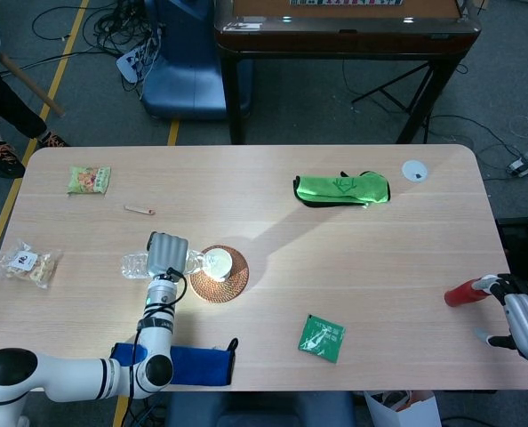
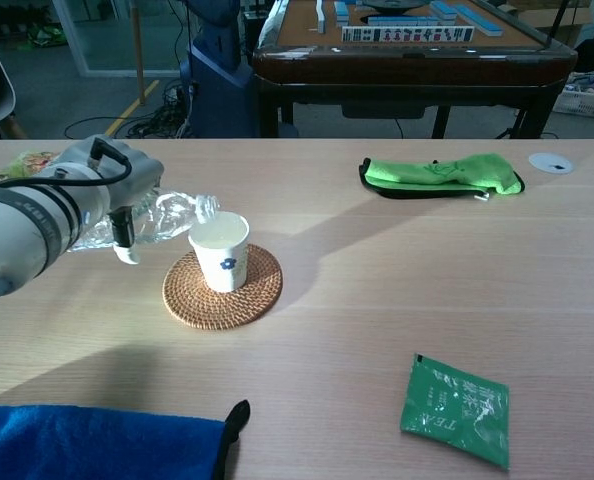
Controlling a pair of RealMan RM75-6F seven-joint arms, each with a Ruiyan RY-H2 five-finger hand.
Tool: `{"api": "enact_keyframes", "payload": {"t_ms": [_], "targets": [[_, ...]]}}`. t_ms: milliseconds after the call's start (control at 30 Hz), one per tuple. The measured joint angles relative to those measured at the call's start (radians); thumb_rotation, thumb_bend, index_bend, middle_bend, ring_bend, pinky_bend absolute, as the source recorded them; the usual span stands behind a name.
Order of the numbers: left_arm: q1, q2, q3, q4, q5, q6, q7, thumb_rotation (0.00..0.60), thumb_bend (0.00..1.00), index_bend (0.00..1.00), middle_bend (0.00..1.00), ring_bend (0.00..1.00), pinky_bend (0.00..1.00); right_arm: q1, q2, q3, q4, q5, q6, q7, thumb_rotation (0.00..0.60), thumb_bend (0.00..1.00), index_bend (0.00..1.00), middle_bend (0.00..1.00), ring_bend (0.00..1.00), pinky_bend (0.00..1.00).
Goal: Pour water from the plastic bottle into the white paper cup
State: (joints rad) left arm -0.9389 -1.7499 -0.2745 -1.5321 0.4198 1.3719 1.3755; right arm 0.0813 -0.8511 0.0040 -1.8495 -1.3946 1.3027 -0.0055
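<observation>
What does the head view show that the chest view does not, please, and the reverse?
Only the head view shows the right hand by a red object, a snack packet and the table's left edge. Only the chest view shows the cup's blue print and water level. Both show the left hand holding the plastic bottle at the white paper cup on its wicker coaster, and the green cloth.

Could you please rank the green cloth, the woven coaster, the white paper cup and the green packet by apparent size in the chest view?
1. green cloth
2. woven coaster
3. green packet, though it lies nearest the camera, so this is unsure
4. white paper cup
</observation>
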Motion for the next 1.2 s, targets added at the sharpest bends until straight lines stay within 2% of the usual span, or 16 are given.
{"api": "enact_keyframes", "payload": {"t_ms": [200,500,800,1200], "targets": [[0.008,0.01,-0.037,-0.022,-0.031,-0.024,-0.08,0.6,0.01,0.71,0.83,0.56,0.48,-0.001,0.002,0.0,0.0,-0.002,0.002,0.002,0.6,0.13,0.33,0.3,0.16,0.24],[0.042,0.012,-0.023,0.004,0.033,-0.035,-0.228,0.6,0.02,0.71,0.83,0.56,0.48,-0.003,0.002,-0.001,-0.002,-0.006,0.007,0.001,0.6,0.13,0.33,0.3,0.16,0.24],[0.116,0.0,-0.04,0.05,0.133,-0.021,-0.492,0.6,0.02,0.71,0.83,0.56,0.48,-0.004,0.003,-0.001,-0.003,-0.006,0.007,0.0,0.6,0.13,0.33,0.3,0.16,0.24],[0.258,0.001,-0.114,0.086,0.219,-0.013,-0.885,0.6,0.07,0.7,0.83,0.56,0.49,0.001,-0.004,-0.003,-0.005,0.002,-0.007,-0.016,0.6,0.13,0.33,0.3,0.16,0.24]]}}
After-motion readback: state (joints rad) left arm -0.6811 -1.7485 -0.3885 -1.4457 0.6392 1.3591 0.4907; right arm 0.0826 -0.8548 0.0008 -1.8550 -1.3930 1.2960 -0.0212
